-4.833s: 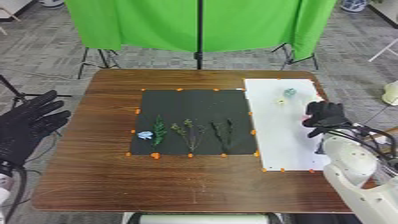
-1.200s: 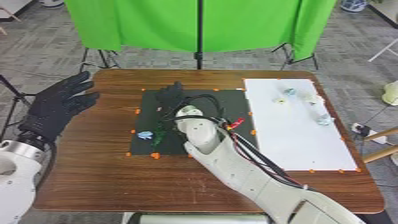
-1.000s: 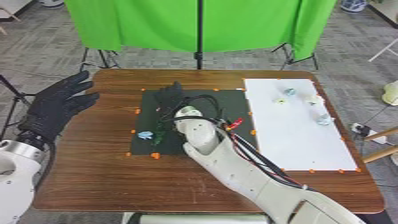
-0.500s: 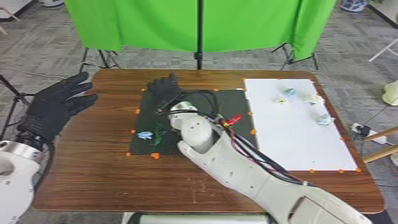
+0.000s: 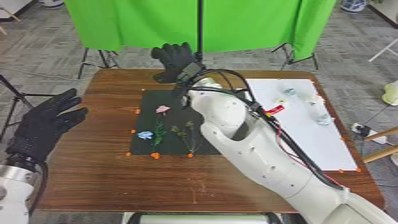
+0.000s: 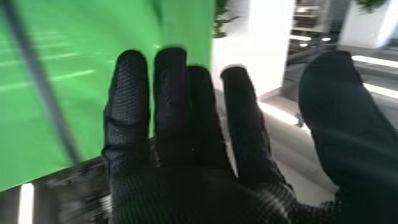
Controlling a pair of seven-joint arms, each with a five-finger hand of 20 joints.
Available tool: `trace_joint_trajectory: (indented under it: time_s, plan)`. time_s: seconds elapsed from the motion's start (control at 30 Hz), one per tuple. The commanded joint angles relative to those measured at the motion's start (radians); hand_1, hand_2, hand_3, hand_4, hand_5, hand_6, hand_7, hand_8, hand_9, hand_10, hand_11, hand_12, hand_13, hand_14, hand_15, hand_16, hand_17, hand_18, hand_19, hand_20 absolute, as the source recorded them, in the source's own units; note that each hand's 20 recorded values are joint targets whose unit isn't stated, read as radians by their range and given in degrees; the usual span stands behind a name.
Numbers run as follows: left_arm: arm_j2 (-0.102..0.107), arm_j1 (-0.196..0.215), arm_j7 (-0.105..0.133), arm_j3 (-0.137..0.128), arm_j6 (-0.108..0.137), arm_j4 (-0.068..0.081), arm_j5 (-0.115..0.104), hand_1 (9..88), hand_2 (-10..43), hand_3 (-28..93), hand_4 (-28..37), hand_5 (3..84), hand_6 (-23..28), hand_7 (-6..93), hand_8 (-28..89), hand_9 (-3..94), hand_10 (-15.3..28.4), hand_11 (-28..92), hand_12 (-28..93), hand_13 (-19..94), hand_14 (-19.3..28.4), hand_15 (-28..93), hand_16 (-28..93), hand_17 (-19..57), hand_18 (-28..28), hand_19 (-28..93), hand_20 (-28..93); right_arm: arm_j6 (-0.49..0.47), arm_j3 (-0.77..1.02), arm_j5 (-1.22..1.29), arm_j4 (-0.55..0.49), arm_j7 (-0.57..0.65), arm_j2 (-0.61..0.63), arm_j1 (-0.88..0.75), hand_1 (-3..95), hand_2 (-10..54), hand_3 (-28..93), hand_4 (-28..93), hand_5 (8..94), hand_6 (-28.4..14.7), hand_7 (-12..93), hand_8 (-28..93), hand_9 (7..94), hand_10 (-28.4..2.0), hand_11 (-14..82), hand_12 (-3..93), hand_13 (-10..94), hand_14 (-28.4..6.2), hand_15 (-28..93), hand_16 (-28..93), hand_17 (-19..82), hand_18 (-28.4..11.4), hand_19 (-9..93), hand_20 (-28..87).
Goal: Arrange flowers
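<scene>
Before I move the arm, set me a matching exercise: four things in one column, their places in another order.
Things:
1. pink flower
2. left robot hand
3. blue flower
4. right robot hand

Places, as the head view shows them:
A. on the dark mat, close to the left of the green sprig
B. at the far edge of the table
C. on the dark mat, by the green sprig's far end
D. at the table's left edge

Pairs: 1-C, 2-D, 3-A, 4-B
</scene>
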Motion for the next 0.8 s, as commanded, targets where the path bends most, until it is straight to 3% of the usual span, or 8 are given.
trace_joint_trajectory:
  time_s: [0.03, 0.37, 0.67, 0.7, 0.8]
  plan:
    - [-0.030, 0.024, -0.012, -0.013, 0.015, 0.000, 0.001, 27.3, 3.4, 70, -23.0, 36.7, 4.3, 14.4, -9, 30.0, 12.2, 23, 8, 25, 15.5, 48, -7, -6.8, 21.6, 57, 3, 0.018, 0.170, 0.044, -0.066, 0.063, 0.245, -0.095, 22.3, -5.6, 86, -28, 30.8, -3.4, 36, -18, 33.0, -12.5, 28.4, 19.9, 28, -9.8, 46, 11, 15, -16.2, 62, 26]
    - [-0.046, 0.036, -0.015, -0.020, 0.014, -0.006, 0.005, 26.3, 3.5, 72, -24.1, 36.2, 3.1, 15.7, -10, 30.2, 12.0, 22, 8, 26, 14.8, 46, -6, -6.7, 21.3, 55, 5, -0.011, 0.423, 0.099, -0.177, 0.182, 0.439, -0.364, 20.8, -8.4, 86, -28, 29.0, -3.2, 35, -18, 31.6, -12.3, 23.6, 19.7, 24, -9.7, 34, 14, 10, -17.6, 49, 17]
    - [-0.055, 0.054, -0.004, -0.029, 0.025, -0.015, 0.002, 26.1, 3.4, 72, -24.6, 36.2, 3.0, 15.9, -10, 30.4, 12.0, 22, 8, 27, 14.3, 45, -5, -6.7, 21.3, 54, 6, -0.055, 0.565, 0.097, -0.175, 0.256, 0.507, -0.519, 22.3, -9.5, 87, -28, 28.0, -3.1, 34, -18, 30.5, -10.4, 21.5, 19.6, 24, -9.2, 31, 15, 9, -17.9, 47, 16]
    - [-0.046, 0.059, 0.001, -0.026, 0.032, -0.015, -0.005, 26.1, 3.5, 72, -24.6, 36.1, 3.0, 15.9, -10, 30.4, 12.0, 21, 8, 27, 14.2, 45, -5, -6.7, 21.3, 54, 7, -0.058, 0.573, 0.099, -0.171, 0.266, 0.509, -0.528, 22.5, -9.5, 87, -28, 27.9, -3.1, 34, -18, 30.4, -10.4, 21.5, 19.6, 24, -9.2, 31, 16, 9, -17.9, 47, 16]
    - [-0.043, 0.061, 0.004, -0.023, 0.037, -0.015, -0.008, 26.1, 3.4, 72, -24.8, 36.1, 3.0, 16.0, -10, 30.4, 11.9, 21, 8, 27, 14.2, 45, -5, -6.6, 21.3, 54, 7, -0.060, 0.575, 0.095, -0.150, 0.290, 0.527, -0.535, 23.1, -9.5, 87, -28, 27.5, -3.3, 34, -18, 30.1, -10.5, 21.5, 19.6, 25, -9.0, 31, 16, 9, -17.9, 48, 17]
